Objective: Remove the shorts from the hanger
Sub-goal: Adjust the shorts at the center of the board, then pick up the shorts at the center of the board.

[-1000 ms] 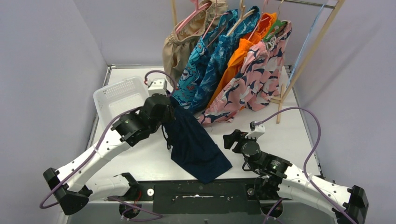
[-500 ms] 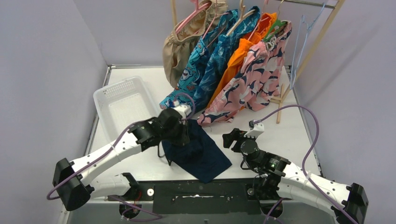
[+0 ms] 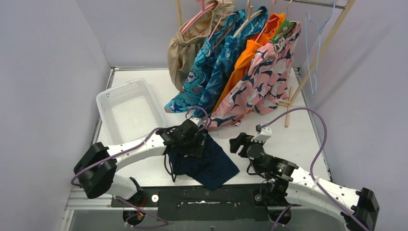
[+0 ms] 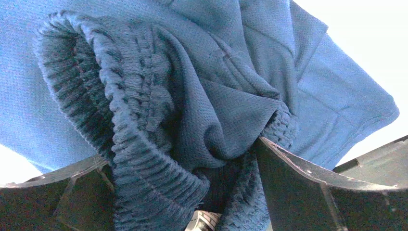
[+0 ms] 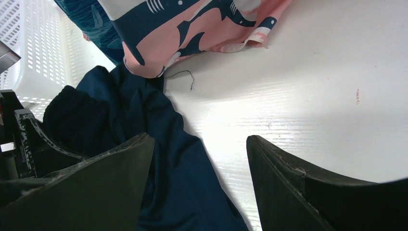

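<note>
The plain navy shorts (image 3: 211, 163) lie crumpled on the table in front of the arms. My left gripper (image 3: 195, 142) rests low on their upper edge. In the left wrist view its fingers (image 4: 298, 192) stand wide apart, and the ribbed waistband (image 4: 144, 144) lies bunched loosely between them. My right gripper (image 3: 238, 143) hovers open just right of the navy shorts (image 5: 159, 159), nothing between its fingers. Tan (image 3: 185, 45), turquoise (image 3: 199, 74), teal-blue (image 3: 226, 62), orange (image 3: 245, 57) and pink shark-print (image 3: 267, 82) shorts hang on the rack.
A white perforated basket (image 3: 126, 103) stands at the left behind the left arm. An empty pale blue wire hanger (image 3: 313, 53) hangs at the right end of the wooden rack (image 3: 321, 50). The pink shorts' hem (image 5: 192, 29) drapes onto the table just beyond the right gripper.
The left arm came down and toward the middle, laying the navy shorts on the table, and its jaws opened. The empty hanger swung on the rail. The right arm stayed put.
</note>
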Controlling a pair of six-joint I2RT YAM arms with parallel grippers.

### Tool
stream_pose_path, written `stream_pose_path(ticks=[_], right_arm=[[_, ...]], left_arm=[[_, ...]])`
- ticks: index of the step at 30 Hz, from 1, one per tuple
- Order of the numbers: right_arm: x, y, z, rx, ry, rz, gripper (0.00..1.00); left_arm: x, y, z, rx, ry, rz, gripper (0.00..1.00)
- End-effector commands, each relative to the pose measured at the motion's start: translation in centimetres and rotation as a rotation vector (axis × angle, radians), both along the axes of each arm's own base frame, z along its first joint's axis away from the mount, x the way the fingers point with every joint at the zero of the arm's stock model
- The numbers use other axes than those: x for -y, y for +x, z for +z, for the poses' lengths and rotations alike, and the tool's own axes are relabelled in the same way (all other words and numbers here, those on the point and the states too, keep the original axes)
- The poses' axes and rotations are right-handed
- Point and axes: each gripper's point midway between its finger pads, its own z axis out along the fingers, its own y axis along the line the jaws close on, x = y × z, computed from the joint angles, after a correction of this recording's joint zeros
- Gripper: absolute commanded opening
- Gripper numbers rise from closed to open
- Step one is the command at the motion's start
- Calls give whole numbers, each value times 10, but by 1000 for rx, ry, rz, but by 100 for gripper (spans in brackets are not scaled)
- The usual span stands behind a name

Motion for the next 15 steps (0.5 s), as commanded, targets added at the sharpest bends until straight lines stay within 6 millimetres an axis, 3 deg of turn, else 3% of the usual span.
stream_pose_path(ticks=[1,7,12,15], right_arm=[[1,7,21,33,45,-54,72],[2,6,14,15,49,-70,74],[2,7,10,3,29,-71,77],[0,8,9,-6,15,-69,77]], left_arm=[[36,21,29,103,-123,-57,85],[38,6,17,49,-113,-152,86],[45,-5,34,54,-174,-250,86],[35,-4,38,45,-73,-282,86]])
